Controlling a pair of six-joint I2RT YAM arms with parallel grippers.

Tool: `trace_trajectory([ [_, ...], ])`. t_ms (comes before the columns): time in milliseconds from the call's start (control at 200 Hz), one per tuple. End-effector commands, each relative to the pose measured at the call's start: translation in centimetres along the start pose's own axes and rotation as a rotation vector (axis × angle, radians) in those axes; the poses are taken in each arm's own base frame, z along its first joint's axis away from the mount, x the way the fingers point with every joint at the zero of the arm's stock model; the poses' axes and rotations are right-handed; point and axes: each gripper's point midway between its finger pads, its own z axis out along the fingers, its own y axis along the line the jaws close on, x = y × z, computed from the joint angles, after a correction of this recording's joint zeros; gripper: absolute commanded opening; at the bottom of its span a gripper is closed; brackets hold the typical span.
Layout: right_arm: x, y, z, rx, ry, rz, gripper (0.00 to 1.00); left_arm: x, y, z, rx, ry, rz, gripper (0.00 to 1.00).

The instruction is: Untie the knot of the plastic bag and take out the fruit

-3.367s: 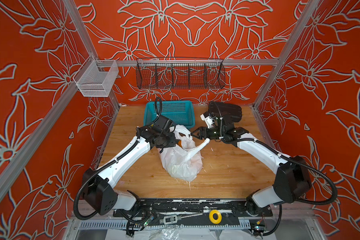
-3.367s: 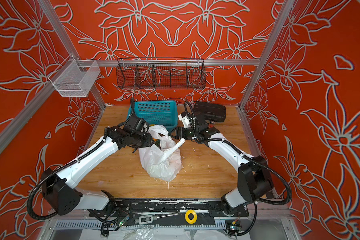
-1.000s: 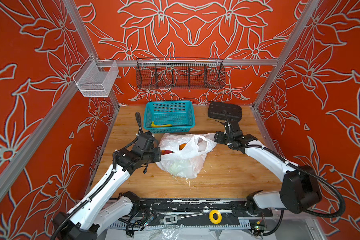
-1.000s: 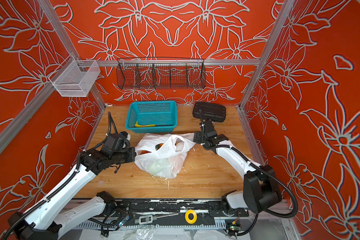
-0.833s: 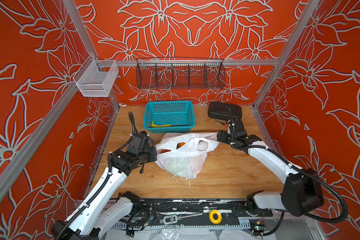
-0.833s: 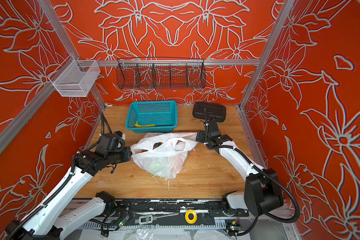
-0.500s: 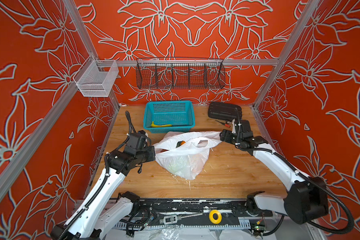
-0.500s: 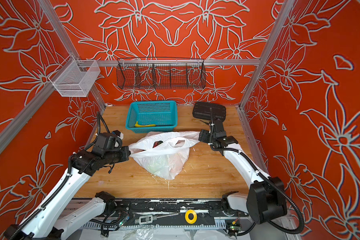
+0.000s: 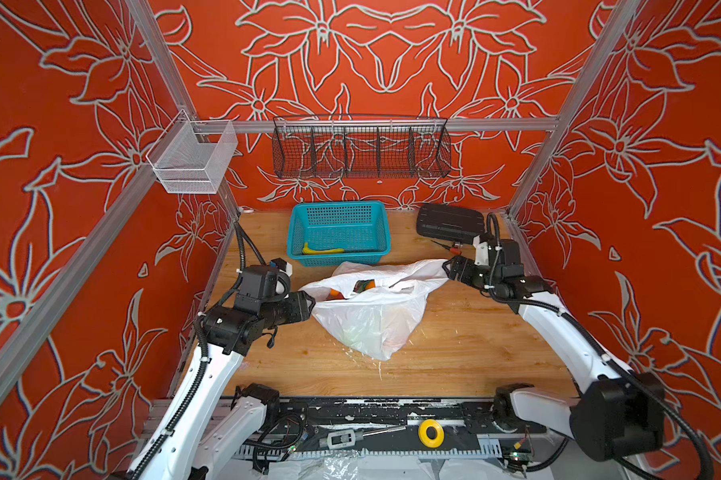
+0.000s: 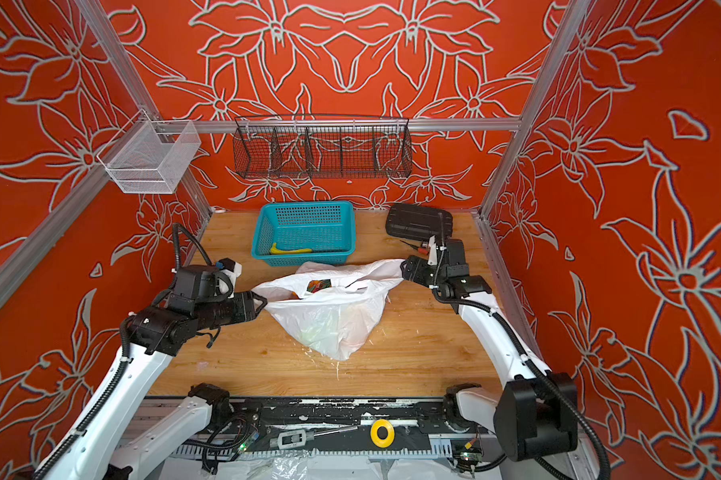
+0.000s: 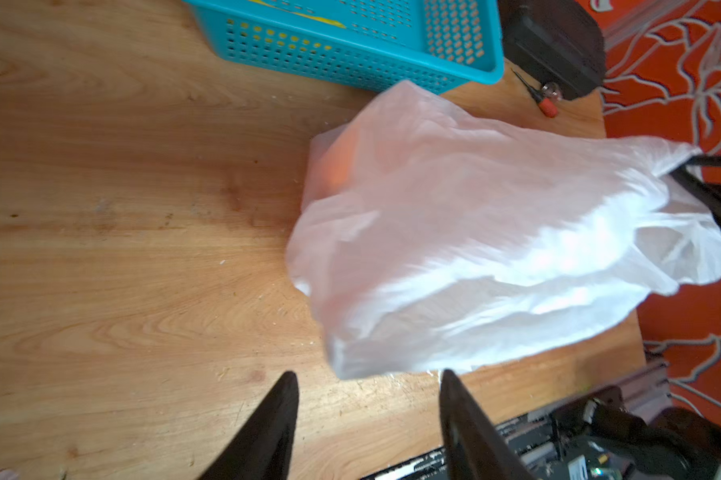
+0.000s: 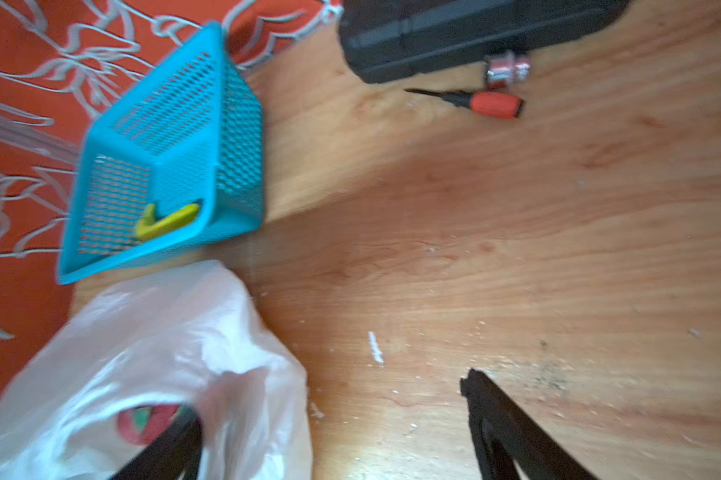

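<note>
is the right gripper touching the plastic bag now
Touching. In the right wrist view the plastic bag drapes over one finger of the open right gripper; the other finger stands clear of it.

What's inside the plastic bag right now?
Through the open mouth of the plastic bag, an orange fruit and a pink-red, green-tipped dragon fruit show. Lower down, only faint green and yellow tints come through the film; how many pieces lie there is hidden.

The plastic bag [image 9: 375, 324] lies before the basket [image 9: 334, 258] — case [image 9: 450, 222] to the basket's right.
</note>
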Motion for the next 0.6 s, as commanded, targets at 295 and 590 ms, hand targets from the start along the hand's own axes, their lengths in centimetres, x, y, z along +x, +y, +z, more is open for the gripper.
trace_trajectory([
  [295, -1.4, 10.8, -7.7, -0.338, -0.099, -0.182, 0.91, -7.9, -10.6, -5.8, 0.302, -0.185, 0.335, 0.59],
  [590, 3.2, 14.3, -7.3, -0.392, 0.040, -0.307, 0.90, -6.3, -15.7, 3.0, 0.304, 0.038, 0.694, 0.64],
])
